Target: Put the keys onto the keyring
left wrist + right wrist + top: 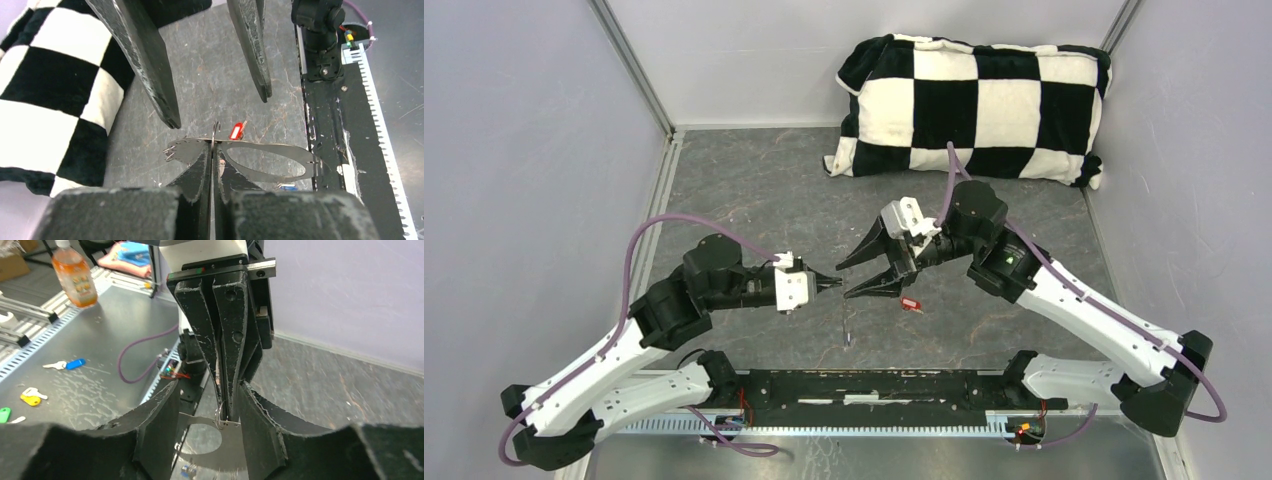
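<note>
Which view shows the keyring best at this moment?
Left wrist: the keyring spreads out as a full oval, pinched in the shut left gripper. Top external shows it only as a thin hanging strand; right wrist catches just part of its loop near the bottom edge.

We see a black-and-white checked pillow [969, 105] at one o'clock on the grey, white-veined table [754, 200]. The red key [910, 303] sits near centre, and the blue key [287, 187] at five o'clock from the left wrist. The keyring [311, 162] is silver-grey and the cables [639, 250] are purple.
</note>
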Controlling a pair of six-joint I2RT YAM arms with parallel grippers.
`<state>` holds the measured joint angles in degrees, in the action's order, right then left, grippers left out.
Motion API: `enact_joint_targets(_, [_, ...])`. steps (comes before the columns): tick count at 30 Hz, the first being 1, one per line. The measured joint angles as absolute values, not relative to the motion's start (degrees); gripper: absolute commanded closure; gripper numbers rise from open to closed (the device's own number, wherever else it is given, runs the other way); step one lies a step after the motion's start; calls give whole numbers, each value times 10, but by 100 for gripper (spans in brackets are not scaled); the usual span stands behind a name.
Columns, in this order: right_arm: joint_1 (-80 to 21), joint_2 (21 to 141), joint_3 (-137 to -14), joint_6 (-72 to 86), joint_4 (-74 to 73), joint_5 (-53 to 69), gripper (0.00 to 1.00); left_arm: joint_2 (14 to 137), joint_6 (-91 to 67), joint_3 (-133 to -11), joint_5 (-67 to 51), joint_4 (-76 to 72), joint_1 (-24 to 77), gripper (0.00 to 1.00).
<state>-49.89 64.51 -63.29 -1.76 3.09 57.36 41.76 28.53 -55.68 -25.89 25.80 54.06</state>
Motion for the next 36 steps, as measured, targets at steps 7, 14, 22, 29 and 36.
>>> enact_joint_targets(7, [-499,634,-656,-111,-110,519,45,431,286,-557,-235,271,541,98])
enact_joint_targets(14, [-499,600,-619,-128,-133,423,40,409,282,-539,-228,250,541,98])
enact_joint_targets(22, [-472,504,-494,-82,-115,237,33,408,242,-498,-203,233,540,98])
enact_joint_targets(29, [-463,453,-298,-19,-72,76,33,422,223,-486,-194,232,534,98])
enact_joint_targets(36, [-457,504,-150,53,28,15,28,442,216,-486,-196,230,533,98])
